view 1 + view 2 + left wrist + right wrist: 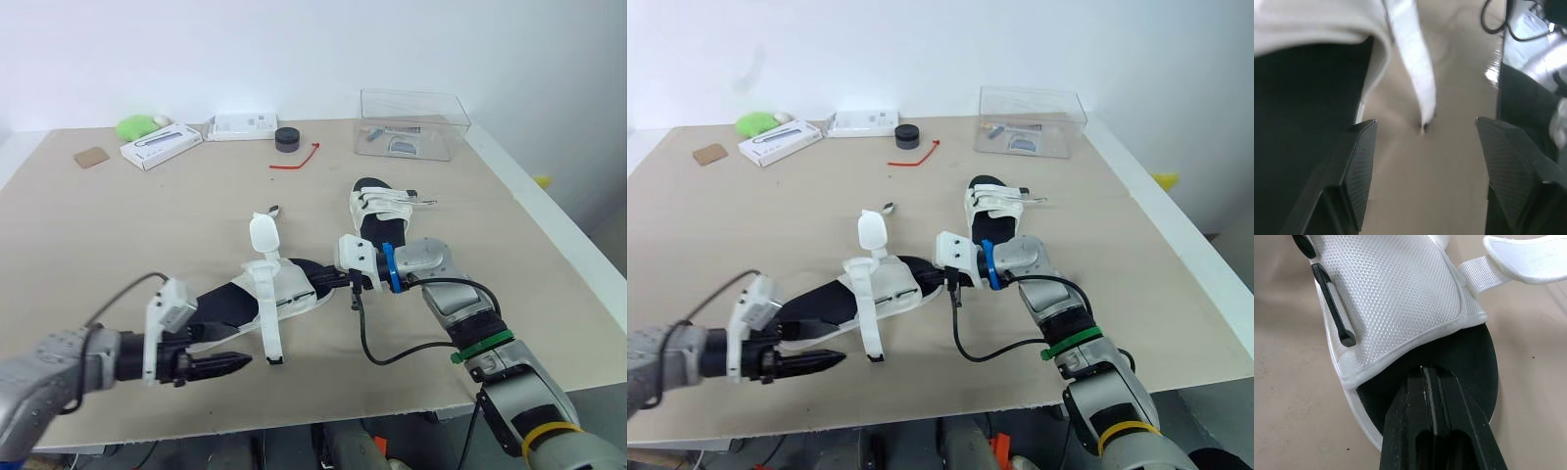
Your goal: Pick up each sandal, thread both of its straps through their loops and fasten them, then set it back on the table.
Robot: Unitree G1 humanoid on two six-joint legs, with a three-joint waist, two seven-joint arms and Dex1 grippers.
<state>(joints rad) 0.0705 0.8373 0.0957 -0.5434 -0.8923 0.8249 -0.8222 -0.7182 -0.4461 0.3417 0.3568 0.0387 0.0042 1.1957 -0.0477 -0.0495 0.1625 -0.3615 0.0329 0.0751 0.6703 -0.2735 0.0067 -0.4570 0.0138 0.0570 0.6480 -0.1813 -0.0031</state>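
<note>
Strap-threading on the near sandal, I'd say. Left gripper [239, 361] has its fingers spread with nothing in them, right by the tip of the dangling white strap [268, 328]. The black-soled, white-strapped sandal [294, 286] is near the front edge of the beige surface [147, 225]. The right gripper [336, 282] seems clamped on its end. Next move: pinch the strap tip and feed it through its loop.

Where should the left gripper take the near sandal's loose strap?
Pinch near its free tip, coming from the robot's left. The strap drapes off the sandal onto the table, thin and flat, its tip just ahead of the open left gripper.
</note>
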